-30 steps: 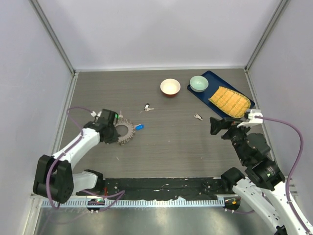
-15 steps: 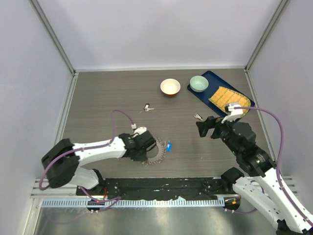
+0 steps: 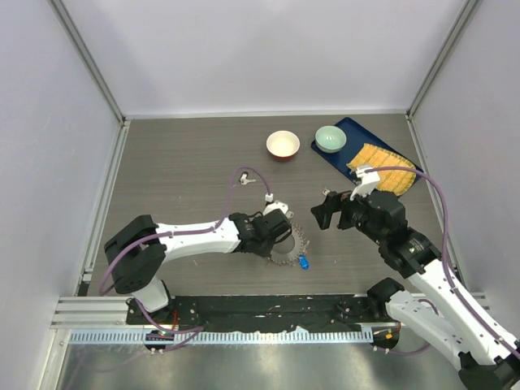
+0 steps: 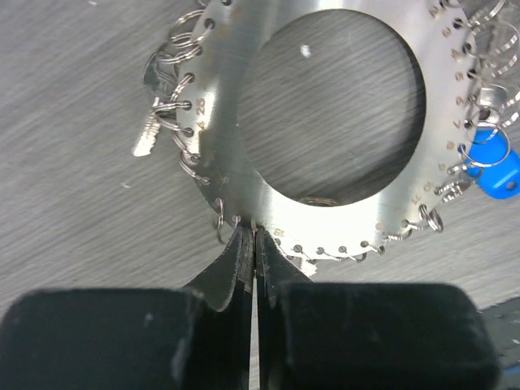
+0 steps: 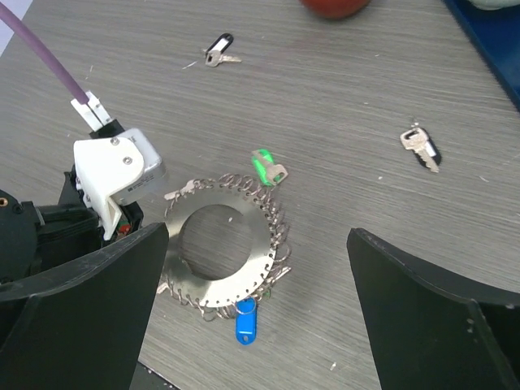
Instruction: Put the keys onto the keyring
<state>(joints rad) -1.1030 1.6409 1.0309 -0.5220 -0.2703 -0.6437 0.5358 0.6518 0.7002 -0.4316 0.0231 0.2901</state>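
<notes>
Keyring (image 4: 231,154) lies flat on the table (image 3: 179,162), directly ahead of the left gripper (image 4: 254,236), its near rim between the fingertips. It is a flat perforated metal disc with a round central hole, fringed with small split rings and silver keys. The blue-capped key (image 4: 497,171) hangs off the rim ahead and to the right of the left gripper; the green-capped key (image 5: 262,166) sits on the far rim. In the right wrist view the keyring lies below the right gripper (image 3: 323,216), framed between its two fingers (image 5: 89,317) and not touching them. Loose keys: the black-headed key (image 5: 218,50) lies well beyond the keyring, and a second small key (image 5: 421,148) lies beyond the right gripper's right finger; both are apart from the ring. Farther out from both grippers: a cream-lined bowl (image 3: 282,145), then a green bowl (image 3: 330,138) and a yellow cloth (image 3: 382,162) on a blue tray (image 3: 351,126). The left arm's purple cable (image 3: 244,175) arcs over the table close to the black-headed key. Left gripper: jaws pinched together on the keyring's thin rim. Right gripper: jaws spread wide, holding nothing, hovering off the table.
</notes>
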